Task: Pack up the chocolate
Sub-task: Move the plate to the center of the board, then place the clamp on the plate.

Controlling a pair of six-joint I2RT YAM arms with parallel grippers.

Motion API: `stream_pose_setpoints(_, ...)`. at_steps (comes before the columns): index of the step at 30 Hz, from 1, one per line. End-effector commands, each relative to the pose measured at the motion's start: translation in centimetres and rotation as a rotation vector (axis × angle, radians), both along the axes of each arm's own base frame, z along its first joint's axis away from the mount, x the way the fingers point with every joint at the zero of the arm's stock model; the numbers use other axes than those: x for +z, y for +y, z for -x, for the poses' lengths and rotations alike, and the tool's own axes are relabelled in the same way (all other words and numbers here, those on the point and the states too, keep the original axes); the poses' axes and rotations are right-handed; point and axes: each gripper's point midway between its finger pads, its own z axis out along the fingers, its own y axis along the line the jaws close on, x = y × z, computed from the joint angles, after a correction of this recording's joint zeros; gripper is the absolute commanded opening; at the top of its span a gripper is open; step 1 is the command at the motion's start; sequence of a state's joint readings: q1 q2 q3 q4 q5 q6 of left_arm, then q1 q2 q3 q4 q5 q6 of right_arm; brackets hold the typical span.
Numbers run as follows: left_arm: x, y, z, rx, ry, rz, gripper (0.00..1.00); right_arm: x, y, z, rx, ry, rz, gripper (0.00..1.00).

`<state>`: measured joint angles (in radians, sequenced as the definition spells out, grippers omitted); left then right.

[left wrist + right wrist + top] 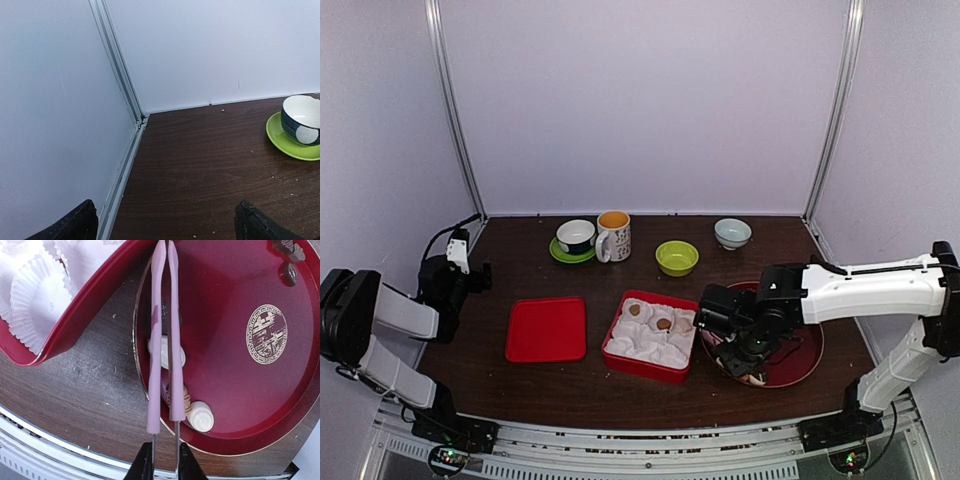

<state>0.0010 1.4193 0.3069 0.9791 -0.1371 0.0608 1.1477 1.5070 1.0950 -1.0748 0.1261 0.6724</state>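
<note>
My right gripper (pixel 164 452) is shut on the thin metal ends of the pink tongs (pixel 155 365). The tongs reach over the near-left rim of the dark red plate (pixel 240 390), their arms almost together and their tips by the red box (pixel 85 310). Under them on the plate lie pieces of chocolate: a cream-white swirl (pixel 200 416), a tan piece (pixel 185 397) and another white one (pixel 164 352). Dark pieces (pixel 289 271) sit at the plate's far side. In the box (pixel 650 337), brown chocolates (pixel 663 323) rest in white paper cups. My left gripper (pixel 165 207) hangs open and empty by the back-left corner.
The red lid (pixel 546 329) lies flat left of the box. Along the back stand a cup on a green saucer (pixel 576 237), a mug (pixel 614 236), a green bowl (pixel 677 258) and a pale bowl (pixel 732 233). Walls and metal rails enclose the table.
</note>
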Motion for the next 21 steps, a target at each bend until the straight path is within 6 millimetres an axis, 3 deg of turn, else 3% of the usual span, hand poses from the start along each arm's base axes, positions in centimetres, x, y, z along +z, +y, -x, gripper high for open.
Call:
stream_pose_setpoints(1, 1.6, 0.2, -0.4, 0.001, -0.062, 0.005, 0.98, 3.1, -1.3, -2.0, -0.042, -0.126, -0.028, 0.17)
stream_pose_setpoints(9, 1.6, 0.2, -0.4, 0.002, -0.063, 0.005, 0.98, 3.9, -4.7, -4.9, -0.149, -0.177, -0.073, 0.23)
stream_pose_setpoints(15, 1.6, 0.3, -0.4, 0.003, -0.063, 0.005, 0.98, 3.8, -6.2, -6.2, -0.248, -0.163, -0.214, 0.32)
stream_pose_setpoints(21, 1.6, 0.3, -0.4, 0.003, -0.063, 0.005, 0.98, 3.1, -8.0, -7.0, -0.310, -0.152, -0.251, 0.34)
